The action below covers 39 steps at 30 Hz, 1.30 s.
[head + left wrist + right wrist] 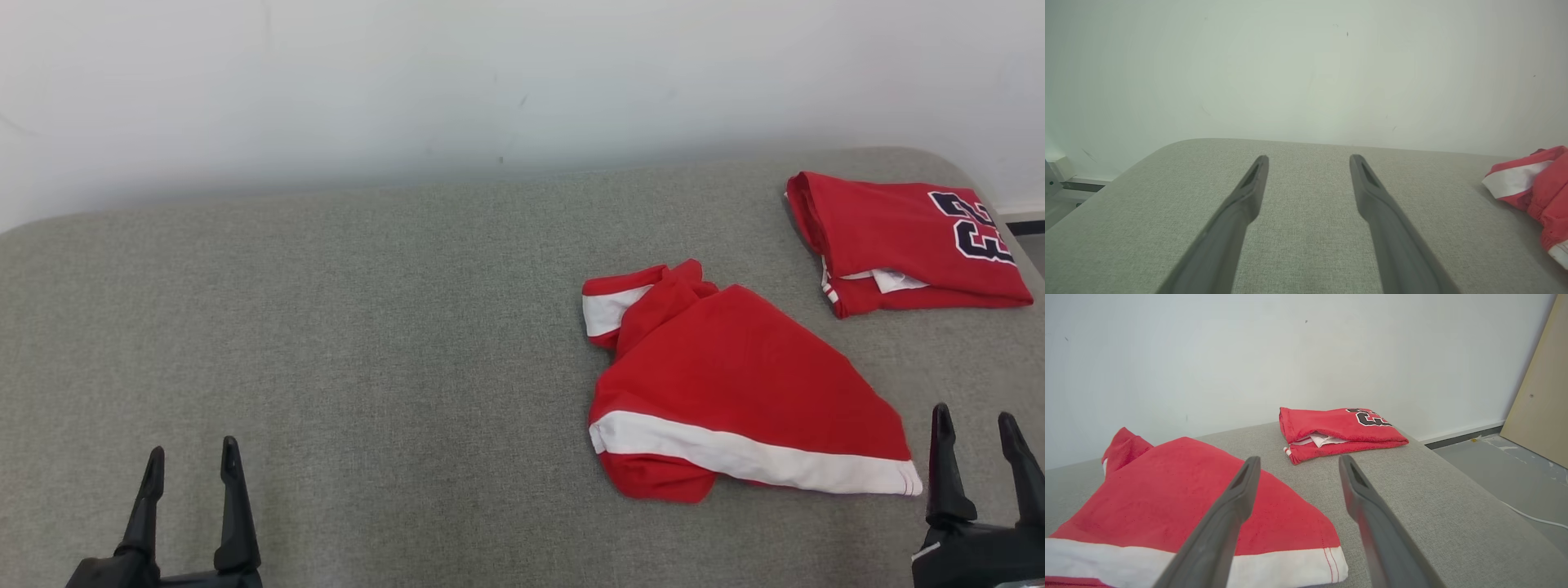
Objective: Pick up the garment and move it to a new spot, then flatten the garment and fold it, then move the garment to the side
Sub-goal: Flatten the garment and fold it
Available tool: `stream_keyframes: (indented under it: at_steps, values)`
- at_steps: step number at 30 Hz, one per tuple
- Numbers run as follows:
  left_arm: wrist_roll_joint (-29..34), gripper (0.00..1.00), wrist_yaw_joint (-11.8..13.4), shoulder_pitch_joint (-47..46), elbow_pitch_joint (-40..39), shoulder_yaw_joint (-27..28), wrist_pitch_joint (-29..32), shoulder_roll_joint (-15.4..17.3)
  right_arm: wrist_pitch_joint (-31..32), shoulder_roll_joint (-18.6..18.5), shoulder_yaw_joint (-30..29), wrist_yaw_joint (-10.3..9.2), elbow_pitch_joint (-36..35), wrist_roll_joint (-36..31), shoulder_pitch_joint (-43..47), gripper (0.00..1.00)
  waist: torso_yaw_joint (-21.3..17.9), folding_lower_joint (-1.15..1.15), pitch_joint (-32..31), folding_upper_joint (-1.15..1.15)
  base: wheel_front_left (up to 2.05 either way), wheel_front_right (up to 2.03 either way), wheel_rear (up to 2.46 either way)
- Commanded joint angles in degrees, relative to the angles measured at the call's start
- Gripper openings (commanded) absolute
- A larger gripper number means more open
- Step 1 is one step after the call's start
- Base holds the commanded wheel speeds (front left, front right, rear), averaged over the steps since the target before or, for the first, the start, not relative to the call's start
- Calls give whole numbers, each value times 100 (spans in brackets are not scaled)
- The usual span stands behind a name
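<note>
A crumpled red garment (727, 384) with white bands lies on the grey cushioned surface (367, 327), right of centre; it also appears in the right wrist view, garment (1180, 498), and at the edge of the left wrist view, garment (1535, 188). My right gripper (977, 425) stands open at the lower right, just right of the garment's white-banded corner, holding nothing. Its left finger (1229, 514) crosses in front of the cloth in the wrist view. My left gripper (193, 457) stands open at the lower left over bare surface, far from the garment; left gripper (1308, 161).
A folded red jersey (906, 241) with dark numerals lies at the far right corner; jersey (1339, 428). A white wall (490, 82) backs the surface. To the right the surface ends, with floor (1506, 465) and a tan panel (1543, 388) beyond.
</note>
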Motion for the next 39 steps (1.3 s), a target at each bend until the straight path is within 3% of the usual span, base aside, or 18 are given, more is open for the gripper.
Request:
stream_keyframes:
  at_steps: [1, 16, 32, 39]
  values:
    - [11, 100, 0, 12, 18, 16, -16, -14, -87, 62, 36, -15, -151, -86, -65, 100, 9, 0, -22, 0, 0, 0, 0]
    - [94, 100, 22, 143, -31, 88, -16, -17, -506, 288, 1071, -15, -707, -174, -85, 100, 151, 0, -125, 0, 0, 0, 0]
    - [125, 100, -4, 277, 154, 203, -16, -16, -814, 250, 1756, -15, -79, 36, -302, 100, 293, 0, -78, 0, 0, 0, 0]
    - [170, 100, -67, -133, 316, -320, -16, 10, -869, 201, 1794, -15, 37, 112, -498, 100, 104, 0, 64, 0, 0, 0, 0]
